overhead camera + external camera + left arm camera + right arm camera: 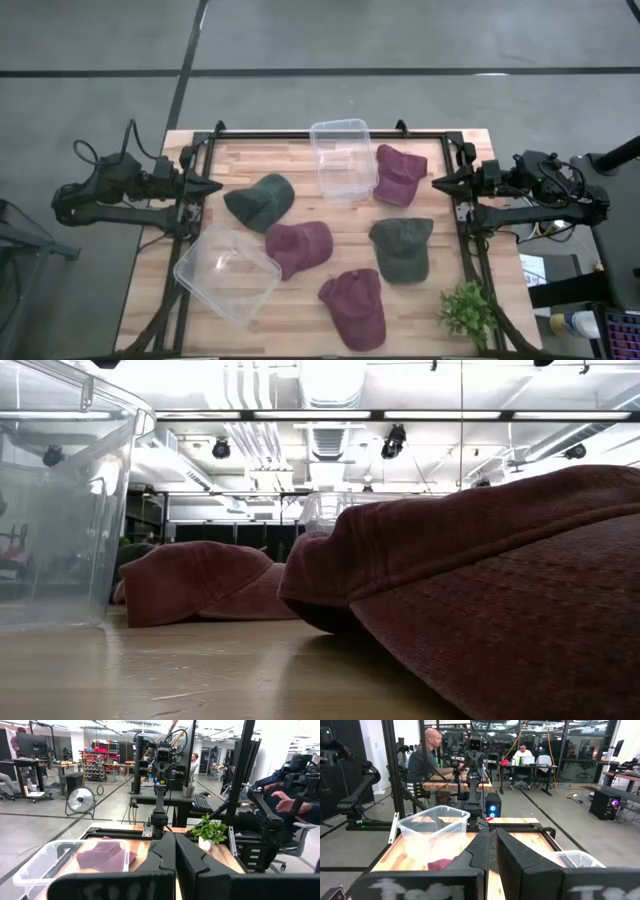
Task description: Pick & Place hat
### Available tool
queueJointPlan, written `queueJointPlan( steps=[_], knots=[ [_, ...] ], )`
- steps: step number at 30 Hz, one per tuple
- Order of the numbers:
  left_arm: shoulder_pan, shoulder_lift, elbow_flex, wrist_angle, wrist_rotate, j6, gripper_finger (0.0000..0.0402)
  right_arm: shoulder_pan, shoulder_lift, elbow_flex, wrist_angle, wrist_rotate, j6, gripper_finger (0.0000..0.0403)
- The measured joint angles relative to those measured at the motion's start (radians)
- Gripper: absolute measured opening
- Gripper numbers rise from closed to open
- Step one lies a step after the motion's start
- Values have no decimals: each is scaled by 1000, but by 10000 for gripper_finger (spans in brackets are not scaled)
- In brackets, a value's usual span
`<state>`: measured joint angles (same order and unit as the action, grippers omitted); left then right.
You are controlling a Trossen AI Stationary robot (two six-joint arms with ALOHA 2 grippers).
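Five hats lie crown up on the wooden table: a dark green hat (pixel 260 201), a maroon hat (pixel 398 174) beside the far bin, a maroon hat (pixel 299 246) at the centre, a dark green hat (pixel 402 248) and a maroon hat (pixel 355 306) near the front edge, which fills the low view (pixel 480 590). My left gripper (pixel 215 186) (pixel 175 851) hovers shut at the table's left edge, level and pointing right. My right gripper (pixel 437 183) (pixel 491 846) hovers shut at the right edge, pointing left. Neither touches a hat.
A clear plastic bin (pixel 340 158) stands at the far middle, and a second clear bin (pixel 227 272) sits at the near left. A small potted plant (pixel 467 311) stands at the near right corner. People sit at desks in the room beyond the table (pixel 427 755).
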<state>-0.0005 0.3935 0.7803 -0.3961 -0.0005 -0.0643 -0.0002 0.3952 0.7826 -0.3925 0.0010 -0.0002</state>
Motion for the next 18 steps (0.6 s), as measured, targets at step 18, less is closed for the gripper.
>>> queueJointPlan(
  steps=[18],
  knots=[
    [0, 0, 0, 1, 0, 0, 0, 0, 1, 0, 16, 0, 43, 28]
  ],
)
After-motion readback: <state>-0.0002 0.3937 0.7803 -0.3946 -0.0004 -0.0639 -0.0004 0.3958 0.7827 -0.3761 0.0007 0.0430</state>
